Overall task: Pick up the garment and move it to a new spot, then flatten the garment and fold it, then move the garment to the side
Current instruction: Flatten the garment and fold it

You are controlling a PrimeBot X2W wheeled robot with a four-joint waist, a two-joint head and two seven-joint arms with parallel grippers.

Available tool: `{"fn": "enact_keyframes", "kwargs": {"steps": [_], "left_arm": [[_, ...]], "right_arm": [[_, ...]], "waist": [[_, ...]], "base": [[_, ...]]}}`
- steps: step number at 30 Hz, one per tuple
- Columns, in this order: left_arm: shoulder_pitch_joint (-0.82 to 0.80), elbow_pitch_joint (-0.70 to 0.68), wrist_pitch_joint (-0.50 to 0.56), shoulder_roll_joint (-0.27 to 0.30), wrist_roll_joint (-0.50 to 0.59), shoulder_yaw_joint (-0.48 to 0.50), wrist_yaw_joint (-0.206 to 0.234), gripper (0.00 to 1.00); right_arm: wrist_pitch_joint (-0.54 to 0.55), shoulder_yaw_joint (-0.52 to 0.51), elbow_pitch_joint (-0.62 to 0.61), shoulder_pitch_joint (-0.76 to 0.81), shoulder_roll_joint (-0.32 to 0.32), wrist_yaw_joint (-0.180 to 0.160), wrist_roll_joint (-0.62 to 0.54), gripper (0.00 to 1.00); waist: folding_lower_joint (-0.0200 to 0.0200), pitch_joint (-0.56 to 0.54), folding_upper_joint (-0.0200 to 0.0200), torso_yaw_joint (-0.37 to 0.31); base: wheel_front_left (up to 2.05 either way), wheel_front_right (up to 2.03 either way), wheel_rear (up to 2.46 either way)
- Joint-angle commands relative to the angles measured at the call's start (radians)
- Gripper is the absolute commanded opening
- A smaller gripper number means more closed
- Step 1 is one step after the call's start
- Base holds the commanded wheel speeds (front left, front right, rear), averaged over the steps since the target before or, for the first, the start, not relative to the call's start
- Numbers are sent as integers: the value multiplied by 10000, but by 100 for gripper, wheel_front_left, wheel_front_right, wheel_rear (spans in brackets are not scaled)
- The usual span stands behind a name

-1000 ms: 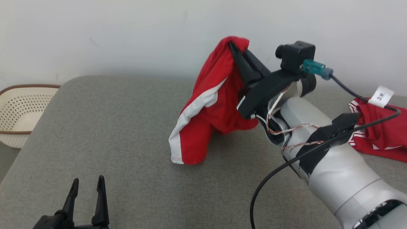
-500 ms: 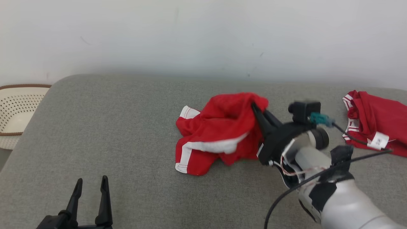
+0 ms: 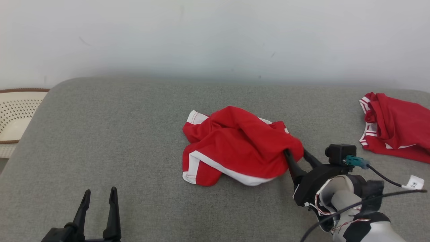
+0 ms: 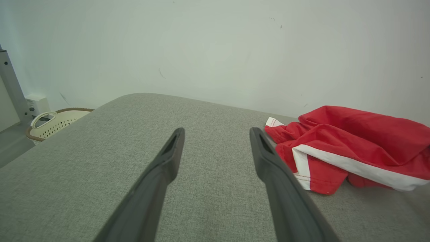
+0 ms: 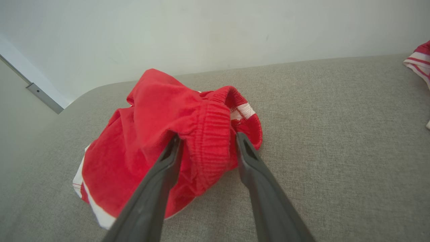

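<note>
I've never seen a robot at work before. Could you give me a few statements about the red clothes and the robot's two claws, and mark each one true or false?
1. The red shorts lie crumpled on the grey cushion. True.
2. The left gripper is pinching the shorts. False: it is open over bare cushion, apart from them.
3. The right gripper has the shorts' waistband between its spread fingers. True.
4. The basket sits to the right of the shorts. False: the basket is at the far left, beside the cushion.
5. A second red garment lies at the right, apart from the shorts. True.
</note>
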Motion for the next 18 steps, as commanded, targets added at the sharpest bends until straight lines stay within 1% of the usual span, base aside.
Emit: {"fn": "enact_keyframes", "kwargs": {"steps": [1, 5, 9, 12, 18], "left_arm": [[36, 30, -57, -14, 100, 19, -4, 100], [88, -37, -57, -16, 97, 16, 12, 100], [193, -80, -59, -18, 57, -16, 32, 100], [225, -73, -57, -21, 27, -39, 30, 100], [214, -78, -58, -23, -41, -160, 67, 100]], "right_arm": [[-48, -120, -142, 151, -97, -7, -105, 100], [-47, -1188, -1067, 510, -431, -8, -795, 100], [-40, -2668, -2331, 1271, -604, -7, -1930, 100], [-39, -3618, -3188, 2064, -498, -7, -2711, 100], [-40, -4913, -4610, 3483, -151, -7, -3927, 100]], "waist": [[0, 10, -1, -20], [0, 58, -1, -70], [0, 85, -1, -117], [0, 91, -1, -152], [0, 102, -1, -207]], "base": [[0, 0, 0], [0, 0, 0], [0, 0, 0], [0, 0, 0], [0, 0, 0]]}}
